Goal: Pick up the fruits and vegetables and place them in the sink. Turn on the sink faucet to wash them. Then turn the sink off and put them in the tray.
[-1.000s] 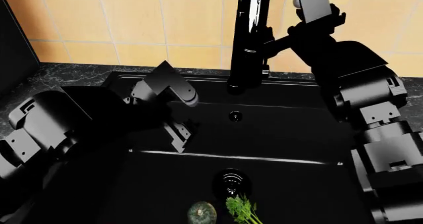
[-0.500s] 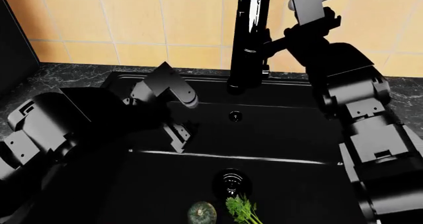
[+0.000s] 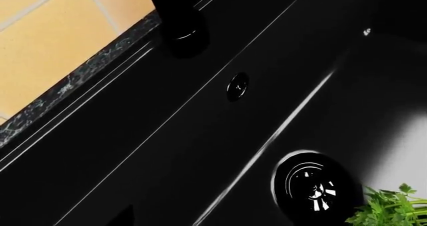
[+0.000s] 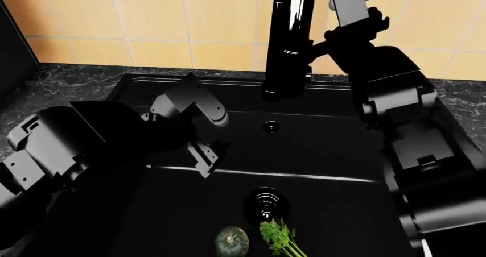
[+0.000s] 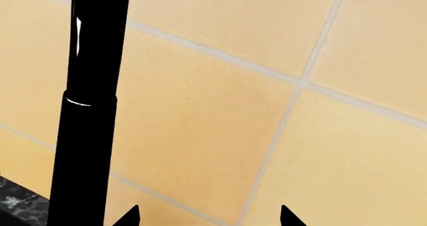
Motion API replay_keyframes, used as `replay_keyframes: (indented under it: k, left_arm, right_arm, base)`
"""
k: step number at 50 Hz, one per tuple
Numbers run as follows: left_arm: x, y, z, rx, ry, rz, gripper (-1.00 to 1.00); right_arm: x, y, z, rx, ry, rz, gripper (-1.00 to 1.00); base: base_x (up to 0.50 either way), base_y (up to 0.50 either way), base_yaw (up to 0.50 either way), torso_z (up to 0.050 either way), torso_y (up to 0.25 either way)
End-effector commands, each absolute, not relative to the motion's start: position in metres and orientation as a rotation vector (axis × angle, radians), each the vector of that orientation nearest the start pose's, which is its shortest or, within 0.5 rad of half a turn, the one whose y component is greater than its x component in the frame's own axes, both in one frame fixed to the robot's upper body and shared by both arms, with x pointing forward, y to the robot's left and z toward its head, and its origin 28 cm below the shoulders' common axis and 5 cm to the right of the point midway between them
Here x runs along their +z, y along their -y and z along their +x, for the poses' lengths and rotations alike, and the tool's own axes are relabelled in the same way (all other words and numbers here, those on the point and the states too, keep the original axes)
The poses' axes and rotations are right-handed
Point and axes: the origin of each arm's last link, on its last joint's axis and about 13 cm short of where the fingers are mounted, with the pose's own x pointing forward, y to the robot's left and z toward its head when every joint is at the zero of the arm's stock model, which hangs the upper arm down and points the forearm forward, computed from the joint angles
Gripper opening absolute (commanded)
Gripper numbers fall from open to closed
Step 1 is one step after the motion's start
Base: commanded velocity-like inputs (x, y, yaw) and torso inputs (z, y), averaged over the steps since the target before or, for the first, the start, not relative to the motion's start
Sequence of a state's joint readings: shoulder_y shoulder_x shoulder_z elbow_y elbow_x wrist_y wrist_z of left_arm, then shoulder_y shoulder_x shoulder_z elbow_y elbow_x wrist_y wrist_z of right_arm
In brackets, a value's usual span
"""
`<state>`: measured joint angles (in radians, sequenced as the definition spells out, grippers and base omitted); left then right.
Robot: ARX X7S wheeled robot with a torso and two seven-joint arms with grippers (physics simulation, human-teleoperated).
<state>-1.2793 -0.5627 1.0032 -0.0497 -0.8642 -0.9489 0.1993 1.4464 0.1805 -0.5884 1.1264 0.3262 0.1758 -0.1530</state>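
Note:
The dark-green squash (image 4: 232,241) and the leafy celery (image 4: 279,237) lie side by side on the floor of the black sink (image 4: 334,154), just in front of the round drain (image 4: 266,203). The celery (image 3: 393,210) and drain (image 3: 317,186) also show in the left wrist view. The tall black faucet (image 4: 288,35) rises at the back rim. My left gripper (image 4: 204,154) hangs open and empty inside the basin, left of the drain. My right gripper (image 4: 315,48) is raised beside the faucet's right side, open and empty, facing the tiled wall; its fingertips (image 5: 130,217) stand right of the faucet (image 5: 90,111). The tray is out of view.
A dark marble counter (image 4: 68,83) surrounds the sink below a tan tiled wall (image 4: 152,18). A small overflow hole (image 4: 270,126) sits in the sink's back wall. My right arm's links (image 4: 410,132) run along the sink's right side.
My right arm has swung a little left, bringing its gripper closer to the faucet. The head view has shifted slightly. The left arm, squash and celery have stayed put.

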Motion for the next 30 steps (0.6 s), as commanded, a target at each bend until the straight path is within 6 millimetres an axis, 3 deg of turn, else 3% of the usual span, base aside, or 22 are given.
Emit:
replay_keyframes:
  k: [1,11,24,30]
  left_arm:
    - [0.226,-0.224,0.337,-0.733,-0.436,0.515,1.0]
    - [0.226,-0.222,0.338,-0.736,-0.439,0.522,1.0]
    - [0.227,-0.224,0.336,-0.73,-0.439,0.524,1.0]
    - [0.227,-0.224,0.337,-0.731,-0.443,0.522,1.0]
  right_arm:
    - [0.256,0.139,0.44,0.182,0.036,-0.295,1.0]
    - [0.249,0.138,0.439,0.184,-0.002,-0.292,1.0]
    - [0.241,0.138,0.438,0.179,-0.052,-0.284,1.0]
    - [0.24,0.138,0.438,0.175,-0.057,-0.281,1.0]
  base:
    - [0.0,0.0,0.0,0.0,0.0]
    - [0.0,0.0,0.0,0.0,-0.146]
    - [0.0,0.0,0.0,0.0,-0.002]
    - [0.0,0.0,0.0,0.0,-0.199]
